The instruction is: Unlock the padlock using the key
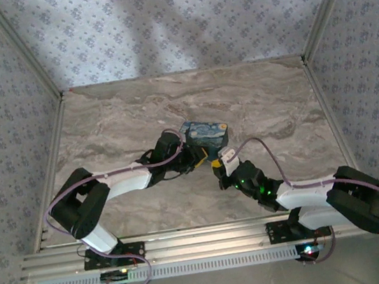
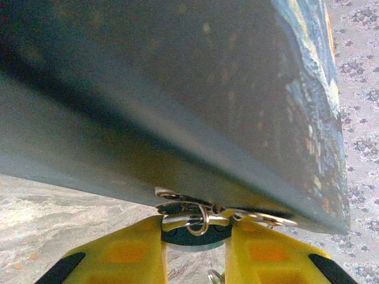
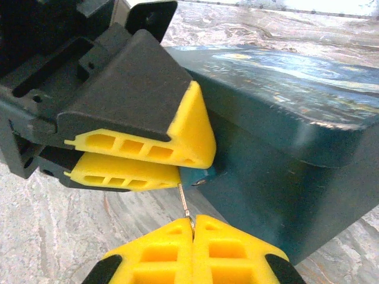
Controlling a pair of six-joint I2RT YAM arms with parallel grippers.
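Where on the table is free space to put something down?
Free: the table between the printed box and the back wall, also its right side. Crowded: the box's near side, where left gripper and right gripper meet.

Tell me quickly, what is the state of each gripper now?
Left gripper: closed on the padlock.
Right gripper: closed on the key.

Grey marbled table (image 1: 136, 114), a blue swirl-printed box (image 1: 204, 132) on its middle
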